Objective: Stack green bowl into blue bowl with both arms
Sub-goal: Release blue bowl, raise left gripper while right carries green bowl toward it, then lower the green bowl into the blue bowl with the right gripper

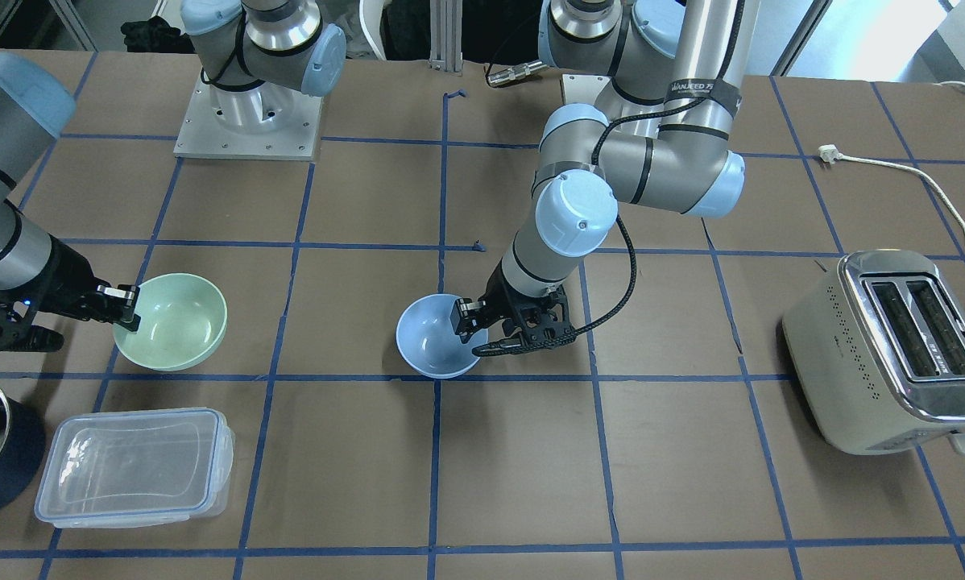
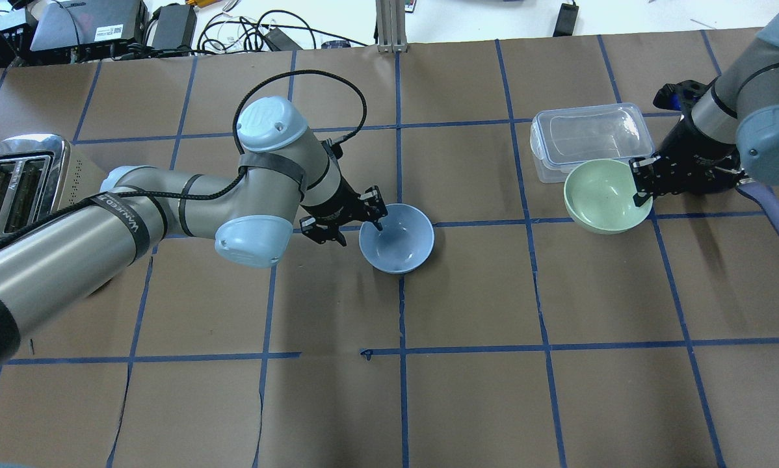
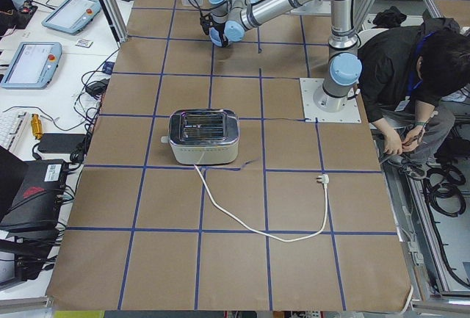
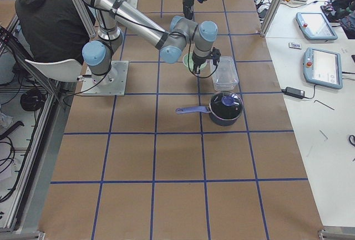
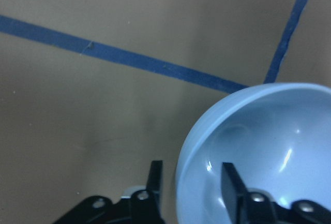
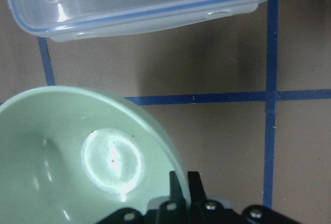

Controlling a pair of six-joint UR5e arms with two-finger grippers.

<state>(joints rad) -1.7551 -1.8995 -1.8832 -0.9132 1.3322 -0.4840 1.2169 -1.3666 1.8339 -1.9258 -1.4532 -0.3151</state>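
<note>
Front-facing view: left arm (image 1: 563,234) reaches down to the blue bowl (image 1: 430,350) on the counter (image 1: 531,467). The left jaws straddle the bowl's rim on the toaster (image 1: 893,354) side, one finger (image 1: 460,314) inside the bowl and the other outside. Right arm (image 1: 7,242) meets the green bowl (image 1: 178,326); the right jaws sit on its rim. A clear plastic container (image 1: 136,463) lies just beside the green bowl, on the front camera's side of the right jaws. The two bowls are well apart.

Overhead view: blue bowl (image 2: 399,244) sits directly ahead of the left jaws, the rim between them. Green bowl (image 2: 601,198) sits at the right jaws, its far edge touching or overlapping the container (image 2: 591,133).

Right side view: green bowl (image 4: 190,61) under the near arm's wrist; a dark pot (image 4: 224,108) with a handle stands nearer the camera than those jaws.

Left wrist view: left jaws apart, with a gap to the blue rim (image 5: 186,151) on both sides; not clamped.

Right wrist view: right jaws together, pinched on the green bowl's (image 6: 67,146) rim. Container (image 6: 145,1) lies straight ahead of them. The bowl is lifted off the counter.
</note>
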